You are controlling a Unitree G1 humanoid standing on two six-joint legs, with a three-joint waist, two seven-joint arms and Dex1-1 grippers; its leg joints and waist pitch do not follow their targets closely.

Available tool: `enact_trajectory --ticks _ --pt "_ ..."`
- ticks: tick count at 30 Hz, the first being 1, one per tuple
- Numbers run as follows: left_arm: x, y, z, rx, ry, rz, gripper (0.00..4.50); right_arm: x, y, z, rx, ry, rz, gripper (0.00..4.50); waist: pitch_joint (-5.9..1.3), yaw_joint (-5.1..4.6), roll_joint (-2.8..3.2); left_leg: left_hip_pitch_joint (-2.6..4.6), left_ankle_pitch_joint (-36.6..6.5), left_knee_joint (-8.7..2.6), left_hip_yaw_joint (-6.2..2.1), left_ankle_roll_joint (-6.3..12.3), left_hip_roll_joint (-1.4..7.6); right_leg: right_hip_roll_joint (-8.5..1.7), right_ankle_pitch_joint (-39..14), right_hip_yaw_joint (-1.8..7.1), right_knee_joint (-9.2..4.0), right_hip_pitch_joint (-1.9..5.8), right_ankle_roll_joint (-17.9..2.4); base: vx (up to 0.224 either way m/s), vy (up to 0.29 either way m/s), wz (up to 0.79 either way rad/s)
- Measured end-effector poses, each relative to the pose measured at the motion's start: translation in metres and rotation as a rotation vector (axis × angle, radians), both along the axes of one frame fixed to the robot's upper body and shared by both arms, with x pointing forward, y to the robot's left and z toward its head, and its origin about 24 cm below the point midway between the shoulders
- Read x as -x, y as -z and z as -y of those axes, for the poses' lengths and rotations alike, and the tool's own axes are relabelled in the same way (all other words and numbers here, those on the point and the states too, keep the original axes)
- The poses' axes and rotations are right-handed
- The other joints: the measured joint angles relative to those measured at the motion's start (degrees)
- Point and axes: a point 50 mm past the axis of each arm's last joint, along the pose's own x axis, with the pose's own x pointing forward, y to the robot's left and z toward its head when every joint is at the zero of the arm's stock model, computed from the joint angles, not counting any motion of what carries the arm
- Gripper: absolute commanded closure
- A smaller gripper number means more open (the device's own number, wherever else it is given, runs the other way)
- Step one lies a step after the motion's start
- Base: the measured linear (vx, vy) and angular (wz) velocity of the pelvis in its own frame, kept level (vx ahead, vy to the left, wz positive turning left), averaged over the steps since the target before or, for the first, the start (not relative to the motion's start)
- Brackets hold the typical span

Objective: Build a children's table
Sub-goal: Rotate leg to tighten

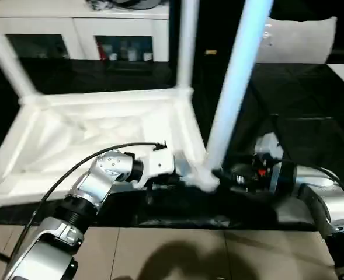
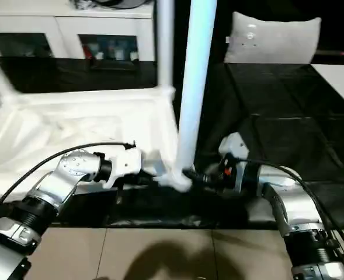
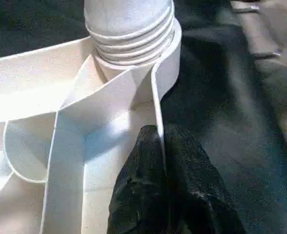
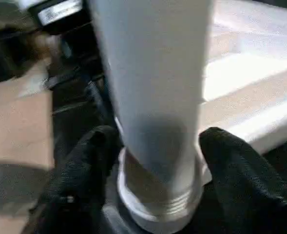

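Table top (image 1: 84, 131) lying upside down on dark mat (image 2: 288, 105), ribbed underside facing up so corner sockets are taking legs. Near leg (image 1: 236, 87) standing upright in near corner socket (image 3: 170, 63), threaded ridges still showing, so judged not fully screwed in. Left gripper (image 3: 162, 185) bracing top, jaws pinching thin rim wall beside socket. Right gripper (image 4: 158, 165) working leg base, jaws spread around tube, fingers (image 4: 236, 170) flanking both sides, contact unclear. Far leg (image 1: 186, 44) already standing. Plastic looking smooth, white, hollow; tube tapered.
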Motion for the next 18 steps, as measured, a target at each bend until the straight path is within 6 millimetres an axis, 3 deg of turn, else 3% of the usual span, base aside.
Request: enact_trajectory --ticks 8,18 --pt "0.0052 -0.0025 -0.0031 -0.044 0.12 -0.004 4.5 0.0061 0.0032 -0.0094 -0.008 -0.155 -0.066 2.39 -0.02 1.03 -0.08 0.03 0.0 0.07 0.01 0.0 0.03 -0.01 0.0 0.0 0.1 0.02 0.0 0.0 0.0 0.0" --pt "0.0079 -0.0015 -0.0056 -0.039 0.133 -0.044 4.5 0.0094 0.005 -0.0112 -0.02 -0.197 -0.092 2.57 -0.07 1.34 -0.24 0.05 0.0 0.17 0.03 -0.01 0.06 0.0 0.0 0.03 0.26 0.02 0.0 0.0 0.0 0.0"
